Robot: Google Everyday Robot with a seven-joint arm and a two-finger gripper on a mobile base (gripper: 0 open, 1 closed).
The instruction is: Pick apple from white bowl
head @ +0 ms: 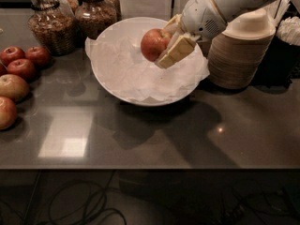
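The apple (153, 44) is small, round and red with a yellowish patch. My gripper (164, 42) is shut on it, beige fingers (177, 51) on either side, and holds it in the air above the white bowl (112, 81). The bowl is wide and shallow, lined with crumpled white paper, and sits on the dark counter at centre. My white arm reaches in from the upper right.
Several apples (21, 67) lie on the counter at the left. Two glass jars (49, 22) stand behind the bowl at upper left. A stack of beige paper bowls (241, 53) stands just right of the white bowl, under my arm.
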